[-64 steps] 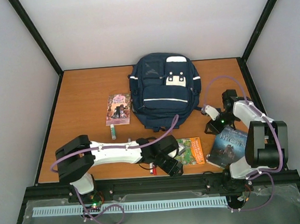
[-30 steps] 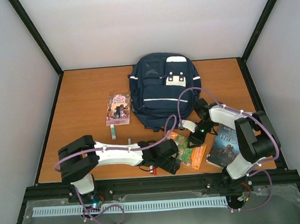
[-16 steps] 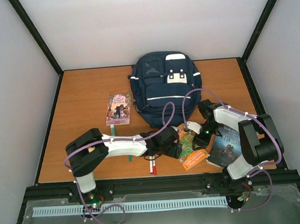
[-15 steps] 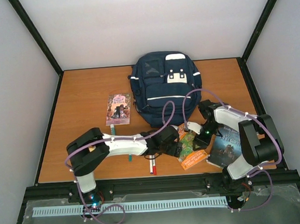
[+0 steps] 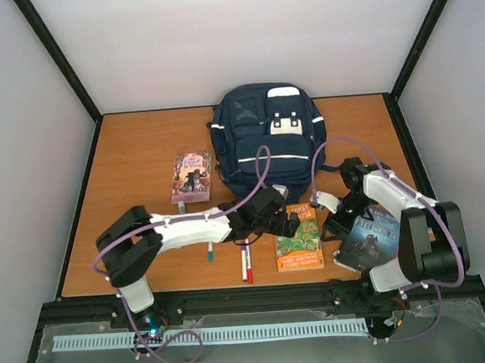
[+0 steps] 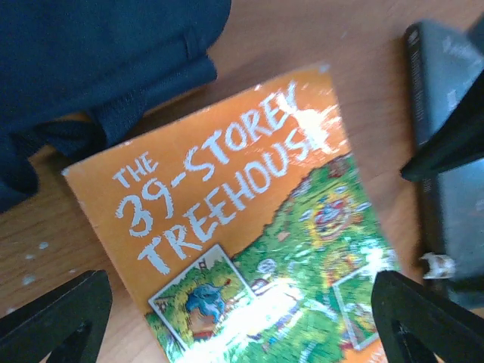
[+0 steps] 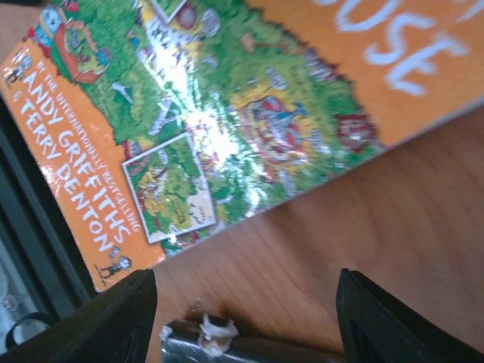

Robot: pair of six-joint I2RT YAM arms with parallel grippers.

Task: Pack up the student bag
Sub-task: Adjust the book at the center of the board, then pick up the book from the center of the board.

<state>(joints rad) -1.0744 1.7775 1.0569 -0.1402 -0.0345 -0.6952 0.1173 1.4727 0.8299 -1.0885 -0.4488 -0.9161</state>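
Top external is showing the orange book (image 5: 298, 238) lying twelve-to-six, six o'clock of the student bag (image 5: 266, 137), beneath the left fingers (image 6: 53, 311), these and the right fingers (image 7: 113, 318) gaping open, empty.

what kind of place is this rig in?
Probably a lab robot test cell: plain white walls in a black frame, a wooden table, and staged props such as the student bag and orange book.

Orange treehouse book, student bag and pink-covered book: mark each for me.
orange treehouse book (image 5: 299, 242), top external view, middle of its cover.
student bag (image 5: 247, 135), top external view, front panel above the white stripe.
pink-covered book (image 5: 192, 177), top external view, middle of its cover.
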